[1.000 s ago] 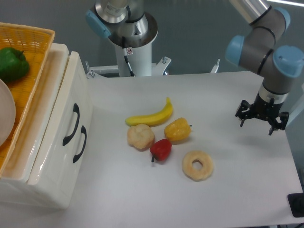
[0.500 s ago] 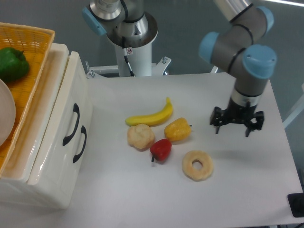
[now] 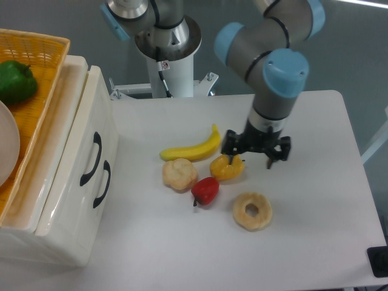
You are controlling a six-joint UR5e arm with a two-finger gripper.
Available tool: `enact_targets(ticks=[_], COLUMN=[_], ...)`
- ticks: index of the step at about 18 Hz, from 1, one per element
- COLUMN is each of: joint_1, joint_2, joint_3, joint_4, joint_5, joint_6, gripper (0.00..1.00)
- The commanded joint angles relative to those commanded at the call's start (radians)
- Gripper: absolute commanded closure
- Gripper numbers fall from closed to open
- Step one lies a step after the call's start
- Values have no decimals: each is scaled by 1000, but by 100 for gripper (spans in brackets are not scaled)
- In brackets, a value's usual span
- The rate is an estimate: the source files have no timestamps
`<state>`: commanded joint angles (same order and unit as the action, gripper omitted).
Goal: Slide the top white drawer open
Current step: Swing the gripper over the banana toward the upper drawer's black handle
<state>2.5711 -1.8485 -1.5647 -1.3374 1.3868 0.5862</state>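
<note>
The white cabinet stands at the left edge of the table with its front facing right. The top white drawer (image 3: 85, 118) carries the upper curved black handle (image 3: 90, 159); the lower drawer's handle (image 3: 103, 183) sits just beside it. Both drawer fronts look close to flush with each other. My gripper (image 3: 255, 154) hangs open near the table's middle, fingers pointing down just over the yellow pepper (image 3: 227, 167), far right of the cabinet and holding nothing.
An orange woven basket (image 3: 37, 79) with a green pepper (image 3: 16, 82) rests on the cabinet's top. A banana (image 3: 193, 148), a pale lumpy food (image 3: 179, 174), a red pepper (image 3: 205, 190) and a ring-shaped donut (image 3: 252, 211) lie mid-table. The robot's base (image 3: 168, 42) stands behind.
The arm has swung left from the table's right edge to over the yellow pepper. The gripper stays open. The drawers and the food have not moved.
</note>
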Motion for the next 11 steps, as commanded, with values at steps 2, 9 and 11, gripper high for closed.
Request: enact_targets(ticks=[2, 9, 11], joint_1=[-25, -117, -147], joint_2=[3, 22, 23], joint_3=[2, 0, 0], joint_4=[-13, -11, -11], joint_5=[-53, -183, -198], joint_6=[-55, -172, -195], gripper=[0, 0, 0])
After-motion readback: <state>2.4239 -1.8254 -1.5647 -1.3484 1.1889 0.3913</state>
